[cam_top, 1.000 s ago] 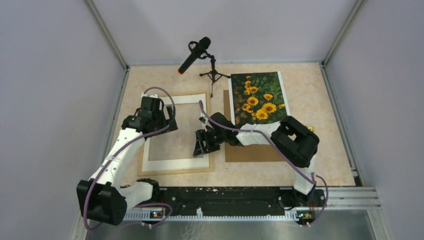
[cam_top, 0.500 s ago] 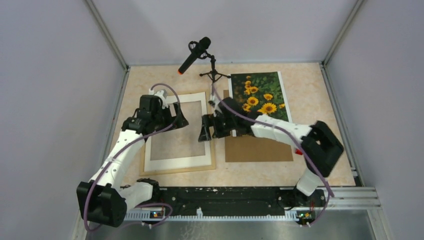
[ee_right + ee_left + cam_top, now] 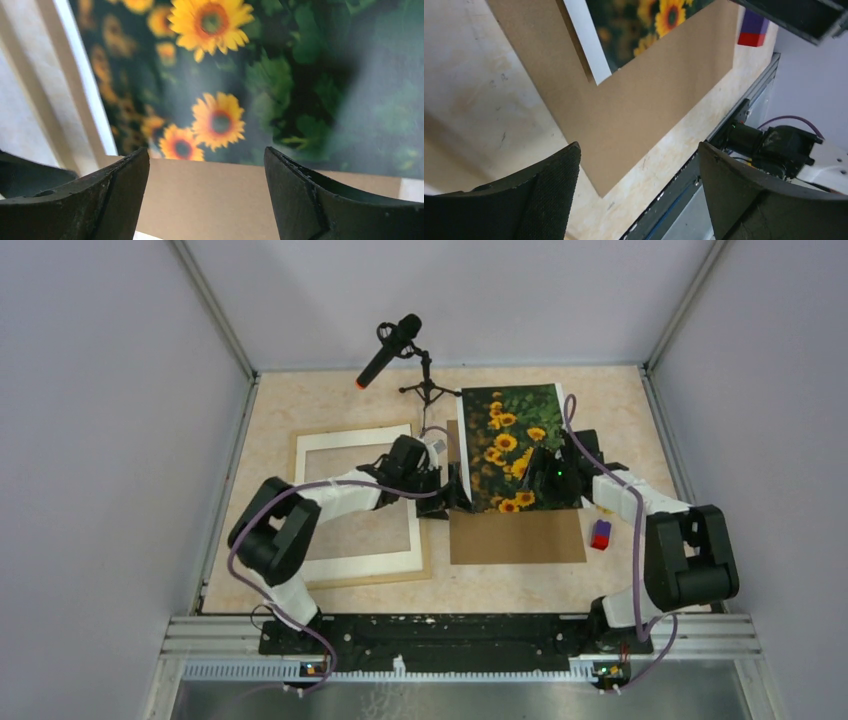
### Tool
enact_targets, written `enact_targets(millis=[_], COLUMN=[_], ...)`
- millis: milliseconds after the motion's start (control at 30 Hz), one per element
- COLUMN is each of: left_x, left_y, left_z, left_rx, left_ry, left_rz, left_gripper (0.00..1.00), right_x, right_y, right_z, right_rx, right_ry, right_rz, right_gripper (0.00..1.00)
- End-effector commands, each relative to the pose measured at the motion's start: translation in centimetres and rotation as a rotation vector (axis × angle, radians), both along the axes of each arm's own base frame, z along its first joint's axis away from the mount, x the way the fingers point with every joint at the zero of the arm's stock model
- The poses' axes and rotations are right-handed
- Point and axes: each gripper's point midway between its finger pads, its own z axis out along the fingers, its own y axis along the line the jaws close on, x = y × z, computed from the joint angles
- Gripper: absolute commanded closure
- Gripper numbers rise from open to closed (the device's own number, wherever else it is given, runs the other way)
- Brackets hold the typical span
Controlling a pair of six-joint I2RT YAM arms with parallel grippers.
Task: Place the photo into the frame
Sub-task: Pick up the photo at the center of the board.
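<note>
Barely started tbh: the big rectangular sunflower paper print (image 3: 515,440) sits on a plain brown board (image 3: 515,538), not in the thin light-wood frame (image 3: 350,580), with left claw (image 3: 638,165) and right claw (image 3: 206,155) both wide open and empty.

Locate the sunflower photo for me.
In the top view, the photo lies right of centre on the far side of the table, over the far end of the brown backing board, right of the frame.
</note>
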Motion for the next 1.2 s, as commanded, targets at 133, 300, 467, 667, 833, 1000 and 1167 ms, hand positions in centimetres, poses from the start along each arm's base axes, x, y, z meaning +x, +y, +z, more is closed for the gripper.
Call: enact_targets(millis=[133, 300, 467, 667, 833, 1000, 1167], left_x=[3.2, 3.3, 3.1, 3.3, 3.5, 4.5, 5.4], left_y=[-3.6, -4.6, -4.2, -4.6, -4.8, -5.8, -6.5], left_z=[-3.0, -3.7, -5.0, -4.9, -3.9, -3.5, -4.1], left_rx=[-0.059, -0.090, -0.054, -0.147, -0.298, -0.366, -0.356], left_ry=[0.023, 0.039, 0.071, 0.085, 0.105, 0.084, 0.080], left_rz=[0.131, 0.136, 0.181, 0.204, 0.246, 0.229, 0.220], left_gripper=[0.17, 0.21, 0.22, 0.31, 0.44, 0.55, 0.70], right_x=[0.6, 0.0, -0.3, -0.7, -0.8, -1.0, -1.1], right_y=[-2.2, -2.3, -2.1, -1.9, -1.8, -1.5, -1.9], right_z=[-1.8, -3.8, -4.5, -5.0, -4.6, -4.4, -3.7], right_rx=[-0.096, -0.103, -0.086, -0.074, -0.066, -0.051, -0.069], right_ry=[-0.048, -0.003, 0.004, 0.013, 0.003, -0.006, -0.017], right_rz=[-0.048, -0.044, -0.043, -0.039, -0.032, -0.023, -0.030], right_gripper=[0.18, 0.18, 0.18, 0.18, 0.18, 0.18, 0.17])
